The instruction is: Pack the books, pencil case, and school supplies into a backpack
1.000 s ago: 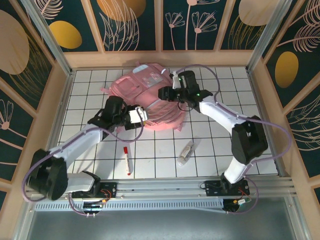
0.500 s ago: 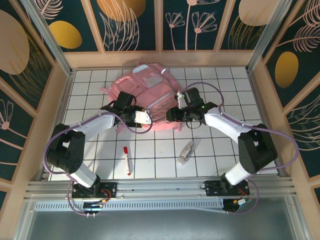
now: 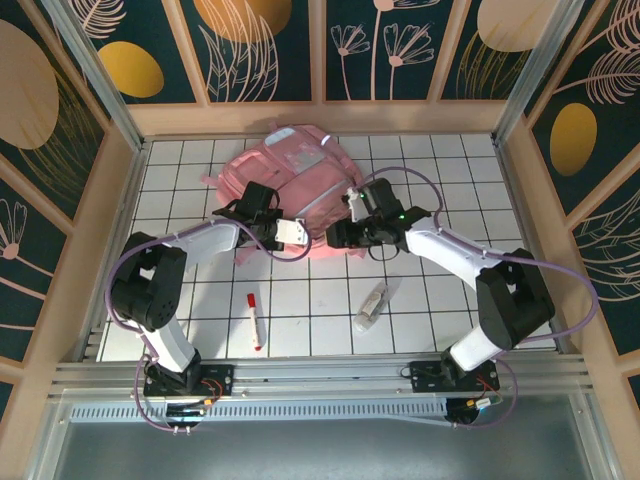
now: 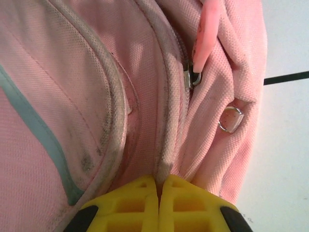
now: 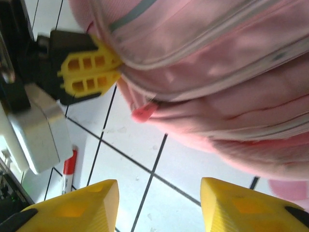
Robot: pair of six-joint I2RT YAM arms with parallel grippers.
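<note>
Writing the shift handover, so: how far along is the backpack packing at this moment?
Done: nothing visibly packed; the contents of the backpack are hidden. In hand: the left gripper has its jaws pinched on a piped seam of the backpack, while the right gripper hangs open by its near edge. Left: the marker and the clear tube lie on the table.

Photographed on white gridded table: pink backpack toward far edge; red-and-white marker pen and clear tube, well apart, toward near edge.
</note>
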